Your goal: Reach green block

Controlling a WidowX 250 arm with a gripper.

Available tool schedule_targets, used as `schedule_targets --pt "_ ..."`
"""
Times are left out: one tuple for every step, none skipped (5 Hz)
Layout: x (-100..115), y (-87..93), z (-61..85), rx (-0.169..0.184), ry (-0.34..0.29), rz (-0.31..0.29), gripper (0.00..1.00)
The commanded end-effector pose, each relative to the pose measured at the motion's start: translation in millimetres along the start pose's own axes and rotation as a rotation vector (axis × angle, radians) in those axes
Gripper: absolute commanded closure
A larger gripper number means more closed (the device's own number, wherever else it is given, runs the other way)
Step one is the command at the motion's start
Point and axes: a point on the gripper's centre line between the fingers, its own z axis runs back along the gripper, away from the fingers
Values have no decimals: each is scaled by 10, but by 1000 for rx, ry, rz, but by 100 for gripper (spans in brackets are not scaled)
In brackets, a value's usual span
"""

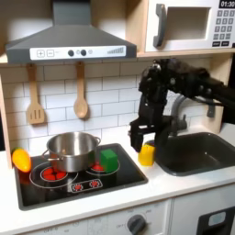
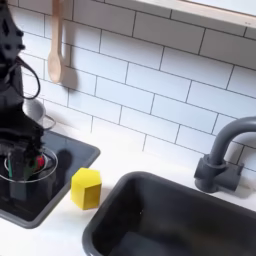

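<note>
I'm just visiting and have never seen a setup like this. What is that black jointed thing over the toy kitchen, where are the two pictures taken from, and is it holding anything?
The black jointed thing is a robot arm; its gripper is the claw at its tip. The first exterior view faces the toy kitchen from the front. The second exterior view looks along the counter from near the sink and faucet.

On the stovetop stand a steel pot and a small green block. An orange-yellow toy lies at the stove's left edge in the first exterior view, and a yellow block sits on the counter between stove and sink. Two wooden utensils hang on the tiled wall.

The gripper hovers just above the yellow block. I cannot tell whether it is open, but nothing shows in it.
</note>
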Motion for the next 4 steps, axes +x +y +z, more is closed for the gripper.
schedule_targets --pt "228 96 -68 6 -8 29 0" --pt "347 136 -109 6 -16 44 0" --pt "454 185 -162 13 -20 53 0" --pt "547 241 -214 17 -28 63 0"
